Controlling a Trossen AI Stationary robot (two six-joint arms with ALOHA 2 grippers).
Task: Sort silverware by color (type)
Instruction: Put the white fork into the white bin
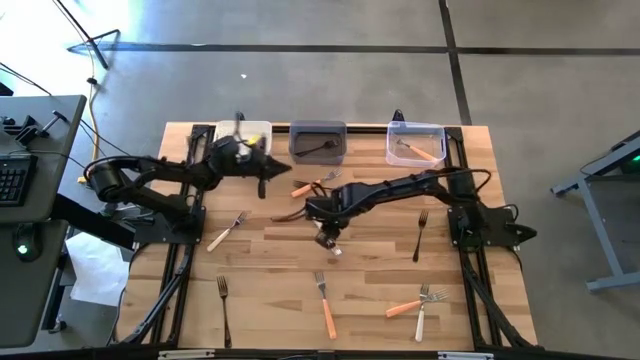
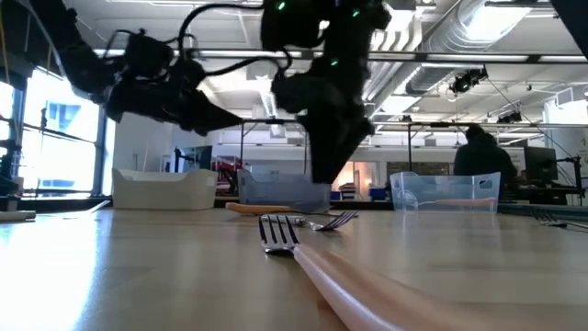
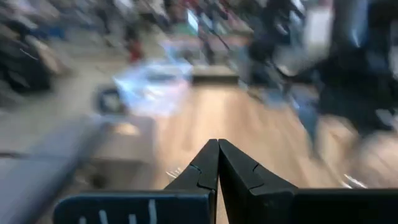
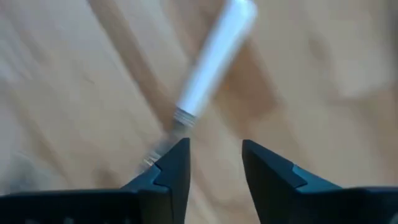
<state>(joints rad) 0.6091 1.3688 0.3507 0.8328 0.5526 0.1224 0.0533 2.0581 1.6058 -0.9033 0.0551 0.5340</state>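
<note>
While the right gripper (image 4: 214,163) hangs low over the table (image 1: 270,280) with its jaws parted and empty, a white-handled fork (image 4: 214,46) lies on the wood just ahead of its fingertips, neck beside one finger (image 4: 171,165). Beyond, the left gripper (image 3: 218,146) is clenched on nothing, raised beside the bins (image 1: 318,140).

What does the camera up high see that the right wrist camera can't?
Only the high view shows three bins, the left arm and forks scattered about. Only the right wrist view shows, close up, a white-handled fork just ahead of the open fingers. Both show the right pincer and the wooden table.
</note>
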